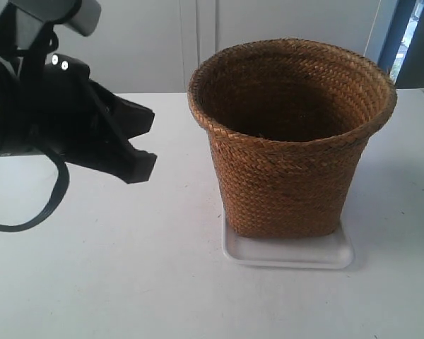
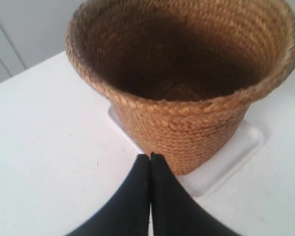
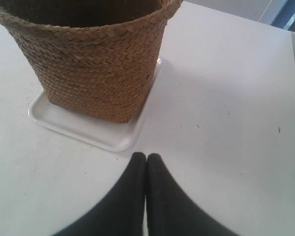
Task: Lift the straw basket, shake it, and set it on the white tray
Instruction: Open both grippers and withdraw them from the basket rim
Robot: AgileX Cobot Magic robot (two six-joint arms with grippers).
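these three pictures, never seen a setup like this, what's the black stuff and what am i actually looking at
It is a robot with two arms, each ending in a claw. One picture comes from a camera standing off to the side; the other two come from small cameras on each arm's wrist, looking past the claw. The black wedges are the left claw and the right claw, both shut and holding nothing. On the white table a brown straw basket stands upright on a shallow white tray. The dark bulk in the side view is one arm, apart from the basket.

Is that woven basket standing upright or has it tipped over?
Upright. The straw basket stands with its base flat on the white tray, its open rim facing up.
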